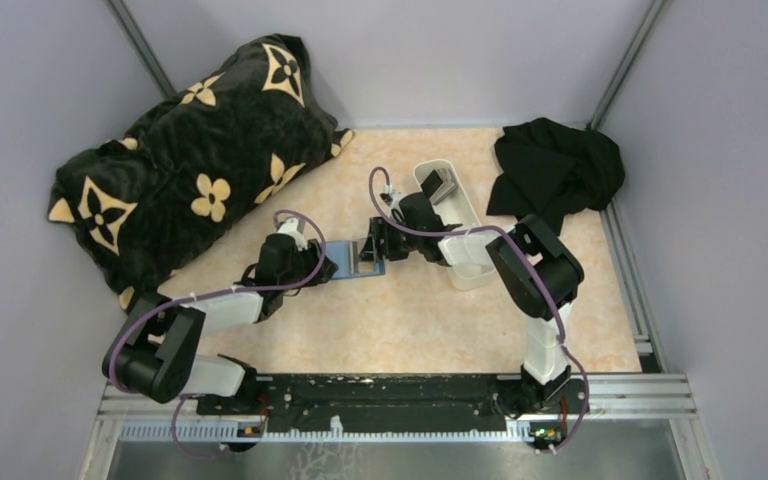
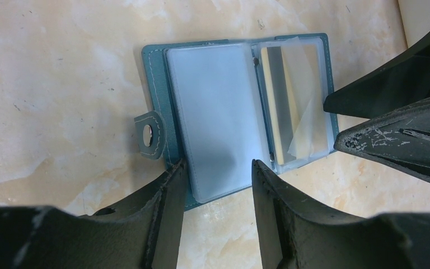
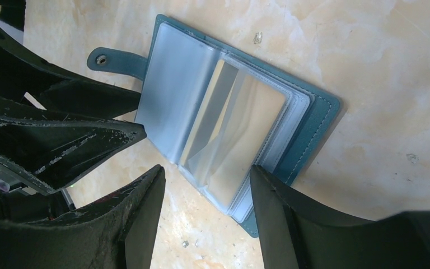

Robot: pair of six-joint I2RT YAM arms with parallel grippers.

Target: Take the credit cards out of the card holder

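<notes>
From above, the black rail with both arm bases lies nearest, and beyond it the tan marbled table. The two arms reach toward the middle, where the left gripper and the right gripper meet over the teal card holder, which lies open and flat. Just right of them stands a long white tray with a few dark cards in its far end. A black cloth is bunched in the far right corner, and a black cushion with gold flowers fills the far left. In the left wrist view the left gripper stands with its fingers apart, their tips at the near edge of the card holder; whether they press on it cannot be told. The holder shows clear sleeves, a snap tab on its left, and a tan card inside the right-hand sleeve. The right gripper comes in from the right, at that sleeve's edge. In the right wrist view the right gripper also has its fingers spread, nothing pinched between them, straddling the edge of the card holder, where one clear sleeve stands lifted. The left gripper sits at the holder's left side.
</notes>
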